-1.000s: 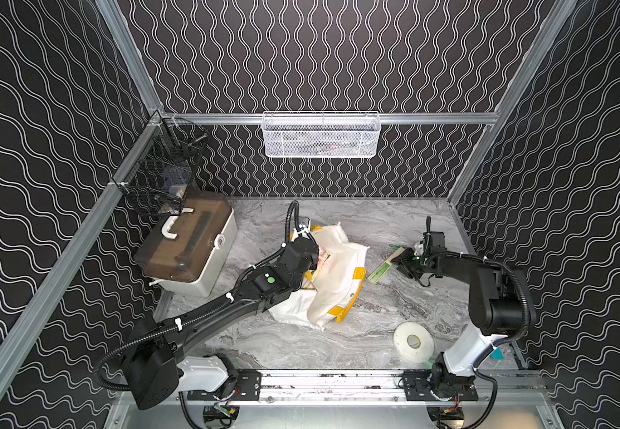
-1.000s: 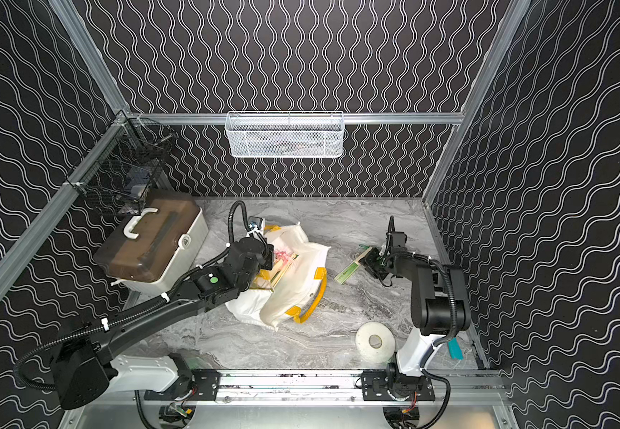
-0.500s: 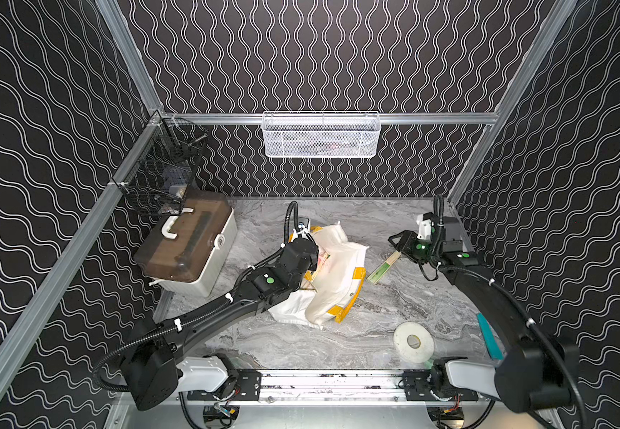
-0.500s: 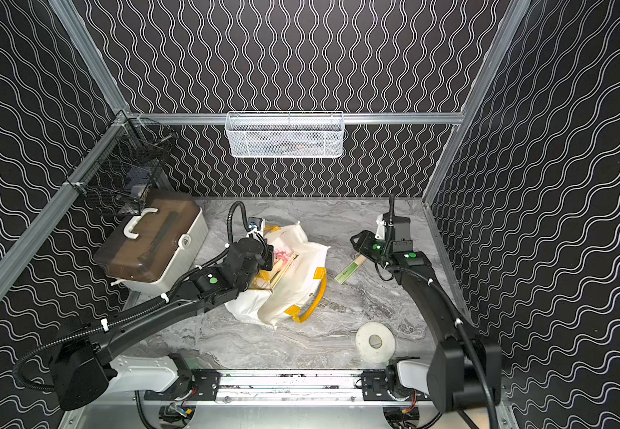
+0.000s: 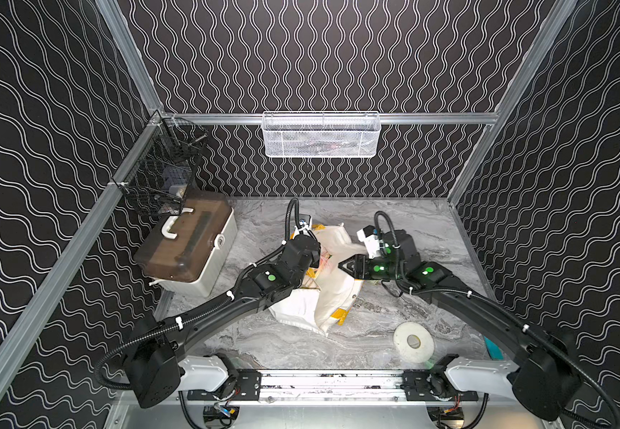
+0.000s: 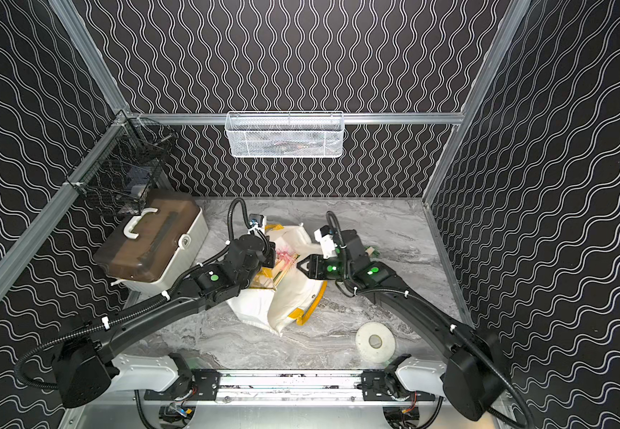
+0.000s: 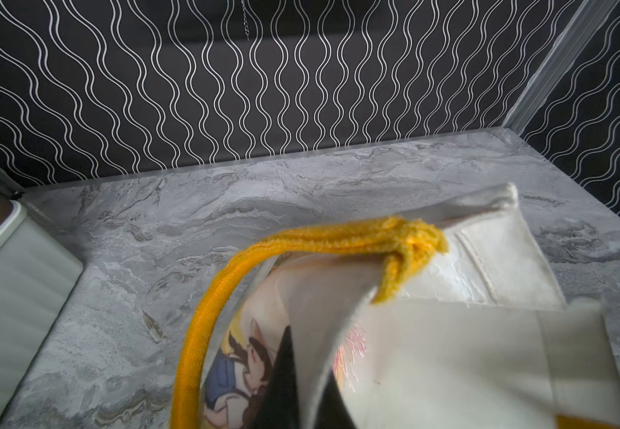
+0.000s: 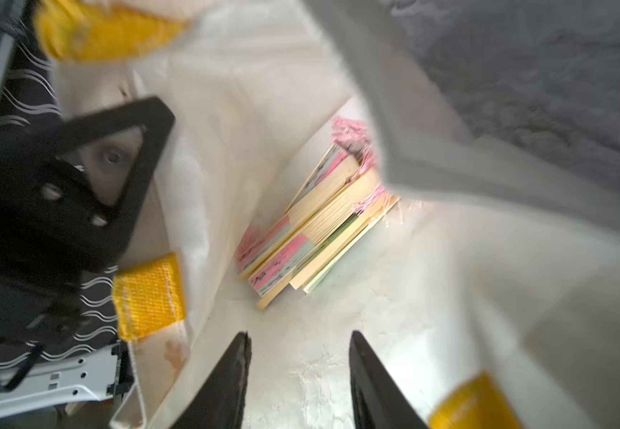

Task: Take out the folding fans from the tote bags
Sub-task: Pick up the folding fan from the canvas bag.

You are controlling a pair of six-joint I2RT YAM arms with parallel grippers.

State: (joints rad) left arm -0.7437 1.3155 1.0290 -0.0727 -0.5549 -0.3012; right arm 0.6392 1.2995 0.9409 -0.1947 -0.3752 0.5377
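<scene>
A brown-lidded white box [image 5: 189,249] sits at the left edge of the worktop [image 5: 263,343]. Mid-worktop, the left hand [image 7: 302,375] is pinched tight on the rim of the white tote bag [image 5: 332,297] — fabric between its fingers. The folding fans [image 8: 319,219] lie stacked inside the bag. The right hand [image 8: 297,356] points into the bag's mouth, jaws narrowly apart — empty. A tape roll [image 5: 413,341] lies near the front right corner.
</scene>
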